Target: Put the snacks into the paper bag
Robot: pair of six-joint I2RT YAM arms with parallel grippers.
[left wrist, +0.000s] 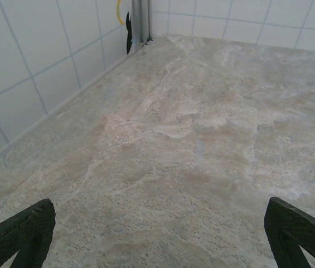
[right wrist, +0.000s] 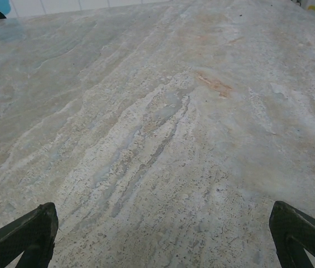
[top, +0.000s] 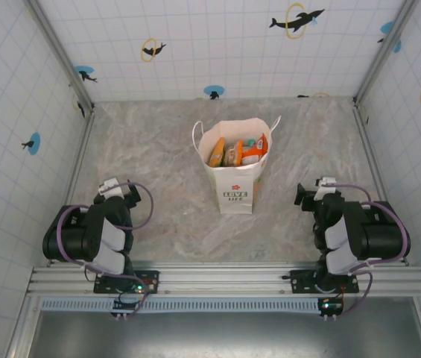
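The cream-white paper bag point(top: 236, 190) stands upright in the middle of the table, mouth open, green lettering on its front. Several snacks point(top: 236, 151) sit inside it, orange and yellow packets showing at the opening. My left gripper point(top: 113, 186) is folded back near its base, well to the left of the bag. It is open over bare table in the left wrist view point(left wrist: 163, 237), nothing between its fingertips point(left wrist: 32, 223). My right gripper point(top: 308, 195) rests to the right of the bag, also open point(right wrist: 163, 237) with nothing between its fingertips point(right wrist: 296, 226).
The marble-patterned table point(top: 158, 164) is walled on three sides by white tiles with dolphin stickers point(top: 292, 19). A metal rail point(top: 225, 280) carrying both arm bases runs along the near edge. A corner post point(left wrist: 140, 22) stands ahead of the left gripper.
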